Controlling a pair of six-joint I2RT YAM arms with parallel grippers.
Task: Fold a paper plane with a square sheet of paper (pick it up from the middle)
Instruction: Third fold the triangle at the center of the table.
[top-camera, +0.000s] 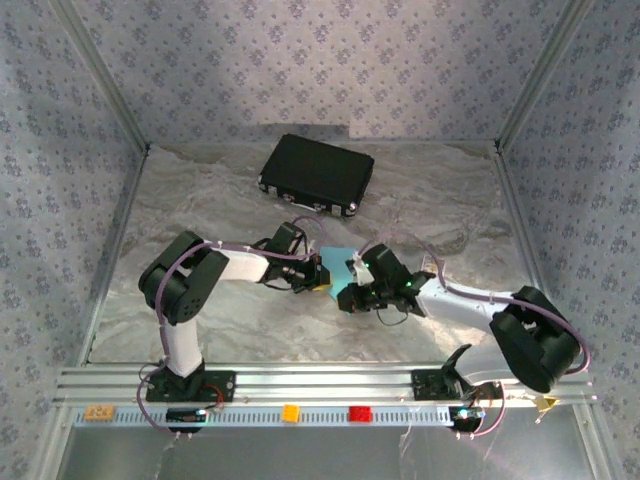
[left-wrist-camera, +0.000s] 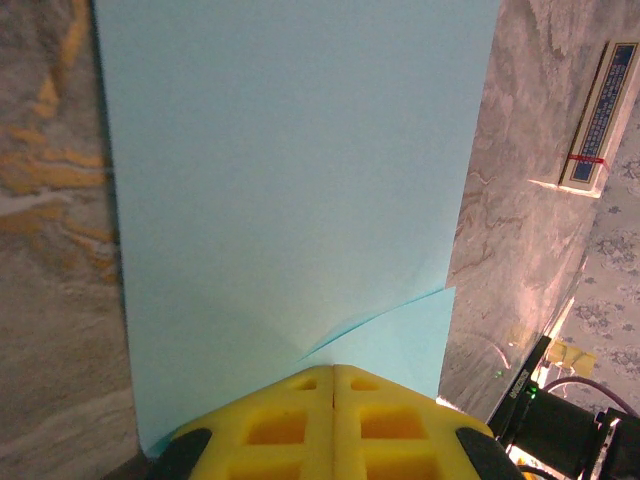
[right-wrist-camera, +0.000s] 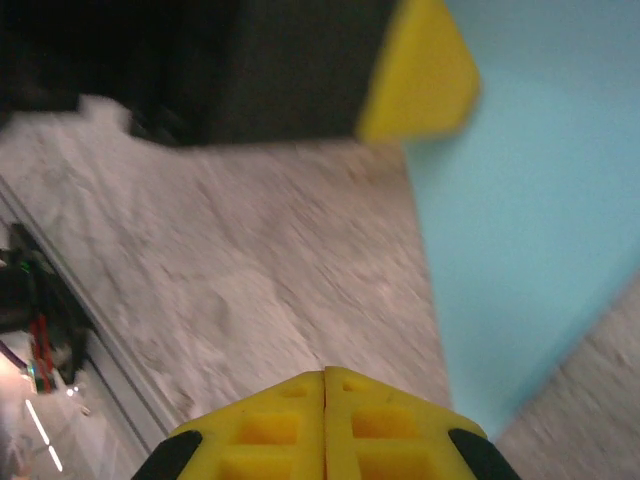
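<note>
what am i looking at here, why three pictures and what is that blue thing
Two robot arms are bolted to the near edge of a marbled table. The overhead picture is from a fixed camera; the other two are from cameras on each wrist, looking past yellow fingers. The blue thing is a sheet of paper, partly folded, between the arms. The left claw is shut on the paper's edge. The right claw is shut with nothing between its fingers, beside the paper. A black case lies further back.

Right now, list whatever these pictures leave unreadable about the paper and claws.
- Thin light blue paper sheet: top view, both arms cover its folds.
- Same sheet, left wrist view: cut off by the top edge.
- Right wrist view: motion blur smears the paper's edge.
- Left claw: grip point hidden.
</note>
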